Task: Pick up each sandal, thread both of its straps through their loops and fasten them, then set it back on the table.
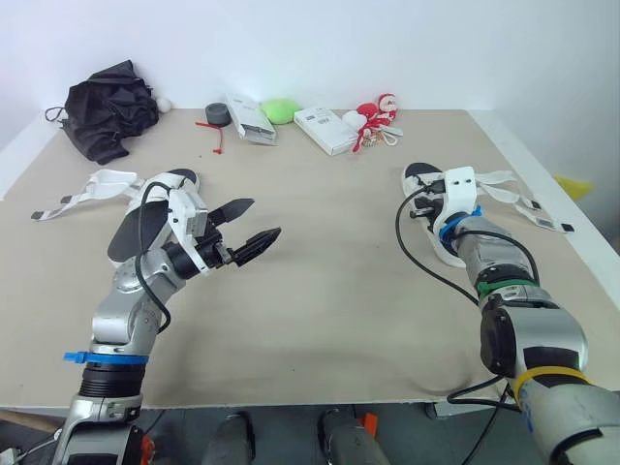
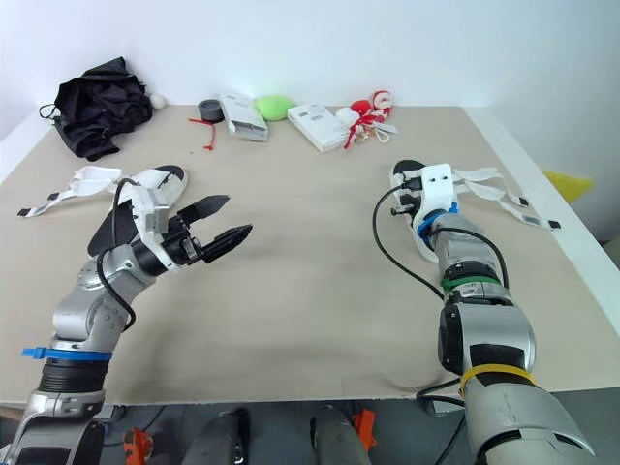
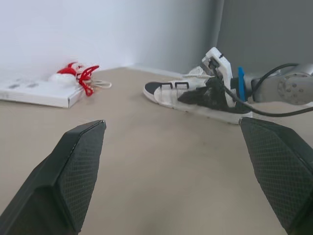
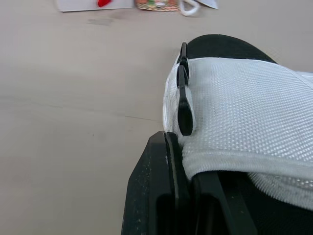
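The left arm is bent at the elbow and held above the beige counter (image 1: 329,291). Its forearm points toward the middle, and the left gripper (image 1: 250,225) hovers with jaws spread wide, holding nothing. Just behind that arm lies the left white-strapped sandal with a black footbed (image 1: 180,178), its loose straps (image 1: 92,189) trailing off to the left.

The right arm reaches straight forward along the counter's right side. The right gripper (image 4: 188,171) is low on the right white mesh-strapped sandal with a black footbed (image 1: 426,179), jaws narrowed onto the edge of its white strap. That sandal rests on the counter, its unfastened straps (image 1: 523,203) splayed toward the right edge.
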